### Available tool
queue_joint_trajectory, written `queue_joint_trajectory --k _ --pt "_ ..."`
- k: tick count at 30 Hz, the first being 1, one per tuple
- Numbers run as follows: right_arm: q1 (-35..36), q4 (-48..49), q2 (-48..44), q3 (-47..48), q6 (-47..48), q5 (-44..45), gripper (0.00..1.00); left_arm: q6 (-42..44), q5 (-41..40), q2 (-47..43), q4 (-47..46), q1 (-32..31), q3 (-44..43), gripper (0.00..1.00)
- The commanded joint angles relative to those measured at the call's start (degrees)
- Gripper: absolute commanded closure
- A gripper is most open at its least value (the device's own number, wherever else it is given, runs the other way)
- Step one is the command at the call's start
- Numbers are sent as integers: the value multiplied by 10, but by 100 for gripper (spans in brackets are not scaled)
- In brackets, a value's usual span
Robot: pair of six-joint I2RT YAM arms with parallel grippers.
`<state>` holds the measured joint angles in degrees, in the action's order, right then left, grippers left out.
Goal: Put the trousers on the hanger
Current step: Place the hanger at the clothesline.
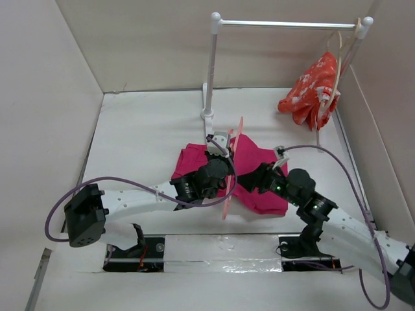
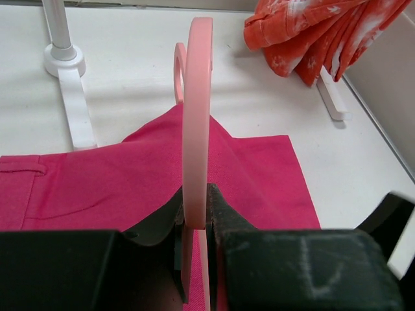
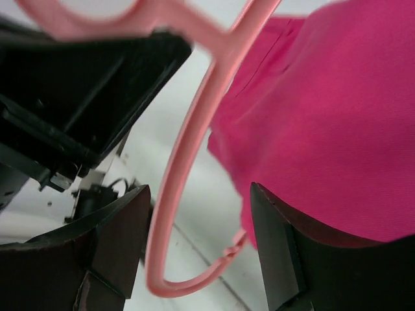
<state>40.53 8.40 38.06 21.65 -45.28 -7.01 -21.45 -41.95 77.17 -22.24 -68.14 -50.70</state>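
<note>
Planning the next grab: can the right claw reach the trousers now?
Likely yes: the right claw is open and the trousers lie well below it; only the hanger, clamped in the left claw, crosses the gap.

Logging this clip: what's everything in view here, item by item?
trousers: one, magenta-pink, lying crumpled on the table centre
hanger: one, salmon-pink, held on edge above the trousers
floral garment: one, red-orange with white flowers, hanging at the rail's right end
pale hanger: one, beige, carrying the floral garment
clothes rail: one, white posts with a silver bar, at the table's far side
table: one, white
side panels: beige, around the table
left gripper: shut on the hanger
right gripper: open, the hanger's lower loop between its fingers
</note>
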Motion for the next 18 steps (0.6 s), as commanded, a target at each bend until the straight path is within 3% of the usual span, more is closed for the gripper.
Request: queue_joint_trajectory --k 1,4,8,14,15,16,18 --pt "87 80 55 30 -45 129 32 -22 6 -36 -45 -1 -28 100" --pt "113 91 118 44 -58 165 35 -25 9 -44 -33 -1 -34 100" --pt "125 193 169 26 -68 132 39 -21 12 -49 -36 -1 -37 100" --pt "146 217 213 45 -71 139 53 -24 21 -54 -41 -1 -41 100" --pt "152 220 215 45 -72 139 56 -24 19 -56 -42 -1 -41 100" --pt "152 223 217 46 -76 139 68 -22 19 -58 -41 -1 -42 100" --pt "152 246 217 42 -82 142 75 -20 21 -65 -41 -1 -41 100"
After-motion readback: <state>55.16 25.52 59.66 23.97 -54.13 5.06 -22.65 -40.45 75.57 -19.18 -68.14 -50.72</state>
